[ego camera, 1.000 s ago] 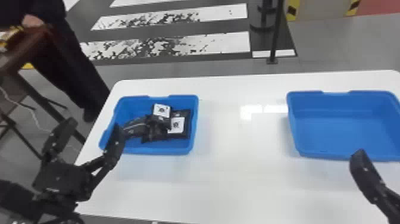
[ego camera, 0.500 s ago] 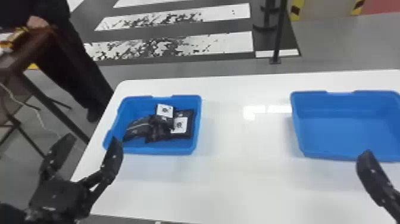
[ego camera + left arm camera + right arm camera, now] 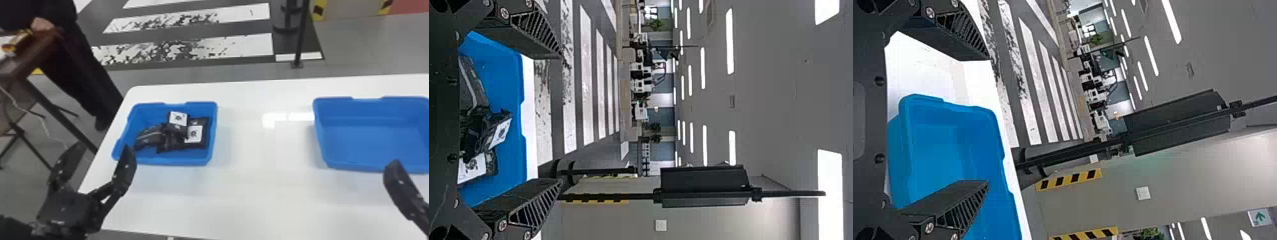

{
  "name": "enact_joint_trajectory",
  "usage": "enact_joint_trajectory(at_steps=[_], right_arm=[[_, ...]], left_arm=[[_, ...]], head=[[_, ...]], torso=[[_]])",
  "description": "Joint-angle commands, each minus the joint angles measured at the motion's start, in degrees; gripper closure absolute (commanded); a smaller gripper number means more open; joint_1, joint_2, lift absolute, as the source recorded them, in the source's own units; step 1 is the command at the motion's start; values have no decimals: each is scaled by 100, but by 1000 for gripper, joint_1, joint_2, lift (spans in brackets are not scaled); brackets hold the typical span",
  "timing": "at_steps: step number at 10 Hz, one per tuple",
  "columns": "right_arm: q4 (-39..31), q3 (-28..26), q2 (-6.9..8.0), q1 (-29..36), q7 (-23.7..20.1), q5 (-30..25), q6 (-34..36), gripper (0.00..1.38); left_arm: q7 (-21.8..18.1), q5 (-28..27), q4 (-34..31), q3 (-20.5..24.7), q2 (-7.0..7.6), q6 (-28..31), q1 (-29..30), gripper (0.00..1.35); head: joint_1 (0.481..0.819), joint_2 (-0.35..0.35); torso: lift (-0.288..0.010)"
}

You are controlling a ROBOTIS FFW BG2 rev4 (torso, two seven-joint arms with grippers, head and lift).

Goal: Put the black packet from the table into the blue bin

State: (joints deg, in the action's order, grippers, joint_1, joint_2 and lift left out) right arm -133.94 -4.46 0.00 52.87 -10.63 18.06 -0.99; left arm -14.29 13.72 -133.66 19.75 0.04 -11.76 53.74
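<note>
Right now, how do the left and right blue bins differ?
The left bin holds several black packets; the right bin shows bare blue floor, no packet visible. In the head view the right bin looks larger and runs off the edge, while the left bin fits inside. Both are open-topped and sit on the white table.

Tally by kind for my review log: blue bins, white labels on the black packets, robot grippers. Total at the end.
2 blue bins
2 white labels
2 robot grippers
Total: 6
</note>
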Motion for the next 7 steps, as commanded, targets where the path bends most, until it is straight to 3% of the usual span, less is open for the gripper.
enact_joint_trajectory(at_steps=[1, 7], right_arm=[[0, 0, 5, 0, -1, -1, 0, 133], [-28, 0, 5, 0, -1, -1, 0, 133]], left_arm=[[5, 22, 0, -21, 5, -19, -16, 150], [14, 56, 0, -32, 5, -34, -16, 150]], head=[[695, 191], [695, 188]], torso=[[-110], [-110]])
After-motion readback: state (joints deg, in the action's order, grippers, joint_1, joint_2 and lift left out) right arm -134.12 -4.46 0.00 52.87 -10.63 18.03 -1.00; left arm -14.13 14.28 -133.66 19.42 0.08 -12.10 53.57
